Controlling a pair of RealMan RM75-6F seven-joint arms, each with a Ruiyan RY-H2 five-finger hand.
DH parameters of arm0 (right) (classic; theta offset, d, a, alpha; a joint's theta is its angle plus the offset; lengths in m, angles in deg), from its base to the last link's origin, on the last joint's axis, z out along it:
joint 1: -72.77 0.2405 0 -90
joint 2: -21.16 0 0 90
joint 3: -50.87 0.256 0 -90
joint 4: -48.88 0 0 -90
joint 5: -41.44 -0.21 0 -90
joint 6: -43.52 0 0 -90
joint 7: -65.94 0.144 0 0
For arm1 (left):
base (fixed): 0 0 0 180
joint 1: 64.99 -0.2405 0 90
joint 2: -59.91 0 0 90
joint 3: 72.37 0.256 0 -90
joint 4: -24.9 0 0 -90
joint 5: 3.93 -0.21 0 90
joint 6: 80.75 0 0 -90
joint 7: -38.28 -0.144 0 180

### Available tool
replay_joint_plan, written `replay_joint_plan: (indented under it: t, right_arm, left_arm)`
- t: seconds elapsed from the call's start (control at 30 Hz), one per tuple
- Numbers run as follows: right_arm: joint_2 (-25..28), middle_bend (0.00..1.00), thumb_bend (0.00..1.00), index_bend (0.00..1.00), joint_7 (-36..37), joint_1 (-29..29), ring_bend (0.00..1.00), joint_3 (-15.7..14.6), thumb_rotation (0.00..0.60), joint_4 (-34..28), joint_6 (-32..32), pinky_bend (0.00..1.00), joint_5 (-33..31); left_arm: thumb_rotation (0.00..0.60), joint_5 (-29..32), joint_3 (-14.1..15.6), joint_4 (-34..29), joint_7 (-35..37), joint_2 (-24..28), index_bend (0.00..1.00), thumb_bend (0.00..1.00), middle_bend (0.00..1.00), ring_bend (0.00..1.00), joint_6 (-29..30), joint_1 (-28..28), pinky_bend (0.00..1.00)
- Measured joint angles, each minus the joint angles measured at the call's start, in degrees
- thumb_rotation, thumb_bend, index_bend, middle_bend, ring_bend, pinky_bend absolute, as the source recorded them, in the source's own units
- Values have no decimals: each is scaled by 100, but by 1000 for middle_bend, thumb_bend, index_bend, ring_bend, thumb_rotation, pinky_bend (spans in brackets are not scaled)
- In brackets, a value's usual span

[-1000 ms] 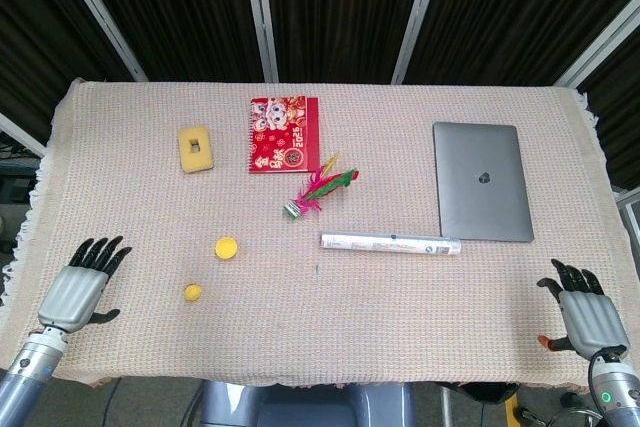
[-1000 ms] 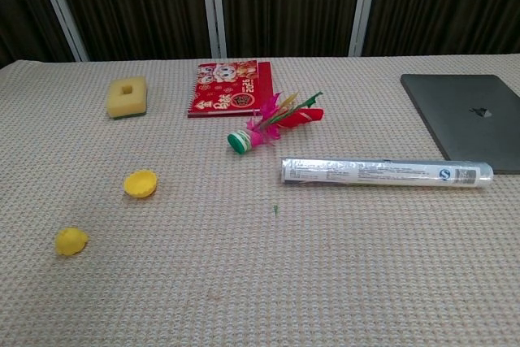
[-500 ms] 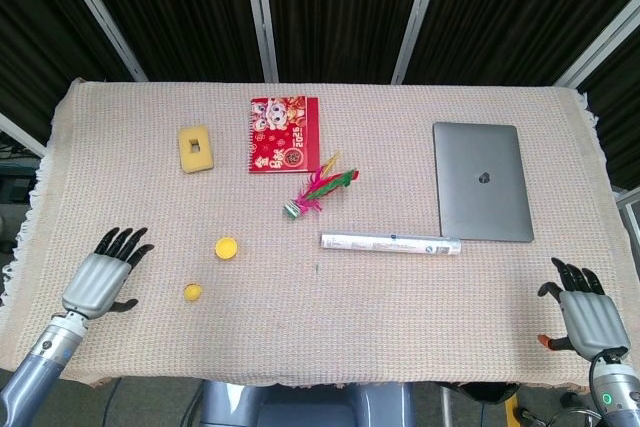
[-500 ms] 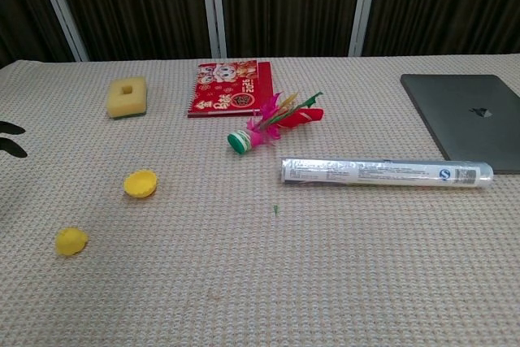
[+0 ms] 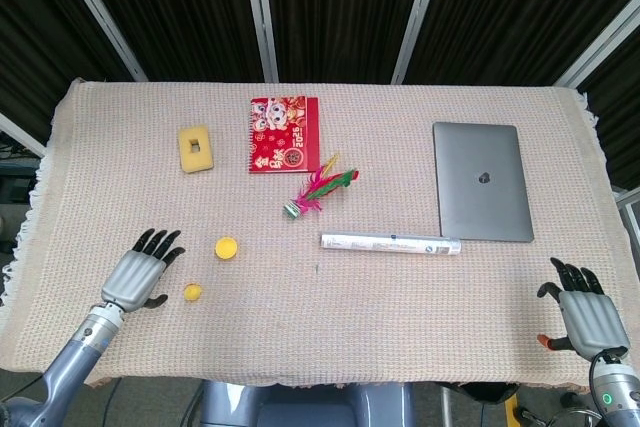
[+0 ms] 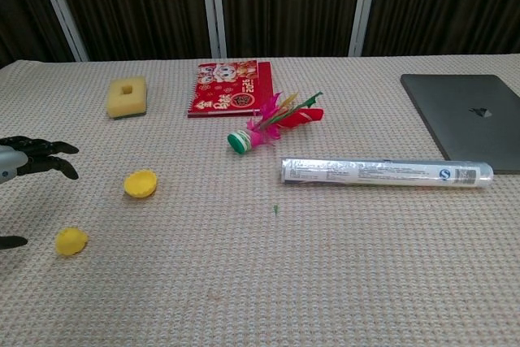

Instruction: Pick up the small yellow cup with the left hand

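Little readable text; mostly logos and tiny print.
Red notebook (image 5: 284,134) w/ spiral edge: gold characters and cartoon figures on cover, too small to read in either view; a small white mark at its lower right corner in head view, poss. a year, can't be made out. Grey laptop (image 5: 481,181): a small dark logo at lid centre, shape not clear enough to name. Clear tube (image 6: 387,172) lying on bench: lines of fine print along its length, illegible, plus a round blue logo near its right end in chest view, approx. an S-like swirl, brand not readable.
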Motion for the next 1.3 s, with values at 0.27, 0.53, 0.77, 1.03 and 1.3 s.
replay_joint_plan:
  t: [0.27,0.53,0.77,1.03,1.3]
  right_arm:
    - [1,0,0,370,15,0,0,7,600,5,10,0,3]
    - [2,0,0,371,21,-4,0,8,600,9,12,0,15]
    - [0,0,0,371,22,-6,0,11,600,13,16,0,14]
    - [1,0,0,371,12,-9,0,12,600,6,13,0,17]
    - [7,0,0,371,23,-8,0,14,600,7,25,0,16]
  left_arm:
    - [600,57,41,-160,-184,-240,264,238,0,0,28,38,0]
    - [600,148,125,-149,-326,-395,321,251,0,0,76,25,0]
    - [600,232,180,-73,-392,-452,353,269,0,0,114,-3,0]
    - [600,266,188,-26,-404,-472,382,281,0,0,170,-7,0]
    - [600,251,191,25,-494,-626,394,293,0,0,218,16,0]
